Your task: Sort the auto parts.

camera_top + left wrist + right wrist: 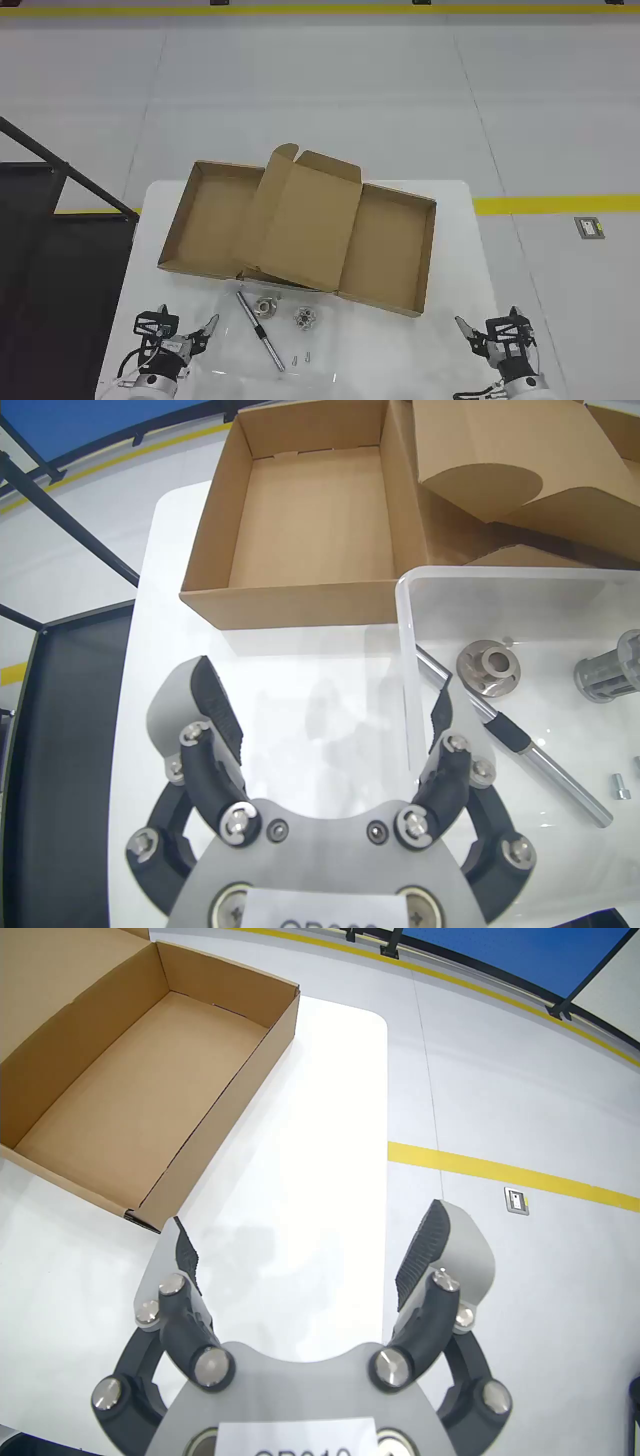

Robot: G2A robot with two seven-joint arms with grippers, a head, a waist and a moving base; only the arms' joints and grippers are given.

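Several metal parts lie in a clear plastic tray (406, 640) near the table's front: a long steel rod (260, 331) (520, 741), a flanged hub (265, 305) (489, 666), a toothed pulley (306, 317) (606, 678) and small screws (297, 358) (620, 788). Behind them stands an open cardboard box (215, 215) with a raised flap (300, 225) in its middle. My left gripper (178, 326) (325, 690) hovers open just left of the tray, holding nothing. My right gripper (492, 326) (307, 1223) is open above bare table at the front right.
The box's left compartment (310, 515) and right compartment (140, 1093) hold nothing. The white table (460, 300) ends close to the right gripper. A black frame and dark surface (50, 280) stand left of the table.
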